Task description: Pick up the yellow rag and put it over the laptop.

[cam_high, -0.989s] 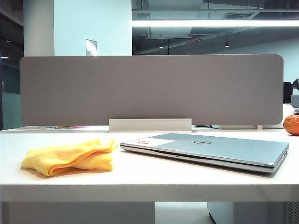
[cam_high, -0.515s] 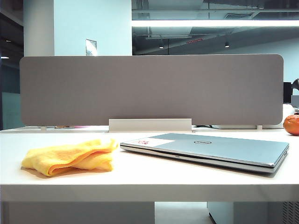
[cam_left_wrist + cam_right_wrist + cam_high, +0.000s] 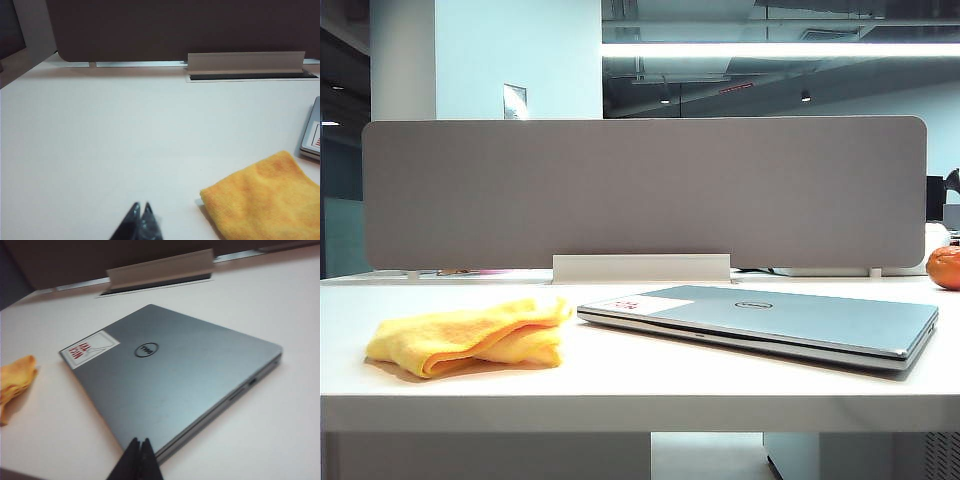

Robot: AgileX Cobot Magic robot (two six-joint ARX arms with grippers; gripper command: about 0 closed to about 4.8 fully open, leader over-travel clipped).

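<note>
Yellow rag point(image 3: 470, 336) lies crumpled on the white table point(image 3: 640, 400) in the exterior view, toward the left, just beside the closed laptop point(image 3: 770, 320), which lies flat to its right. A narrow strip of table separates them. The laptop lid carries a round logo and a white-and-red sticker point(image 3: 635, 304) at its near left corner. Behind both stands a long grey divider panel point(image 3: 645, 190) on a pale bracket point(image 3: 641, 267). A round orange fruit point(image 3: 945, 267) sits at the far right edge, cut off by the frame. Neither of my arms shows in this view.

From my left wrist camera, my left gripper point(image 3: 140, 210) shows only as two dark fingertips pressed together, holding nothing, above bare table. The rag point(image 3: 265, 197) lies near it, partly cut off by the frame. Only a corner of the laptop point(image 3: 312, 135) shows at the frame edge beyond the rag. The divider and its bracket point(image 3: 245, 61) line the far side.

From my right wrist camera, my right gripper point(image 3: 140, 445) also shows as two dark tips closed against each other, empty, over the near edge of the laptop point(image 3: 175, 380). The sticker point(image 3: 90, 348) print is too blurred to read. Only a tip of the rag point(image 3: 15, 377) shows, off the sticker corner, apart from the laptop.
</note>
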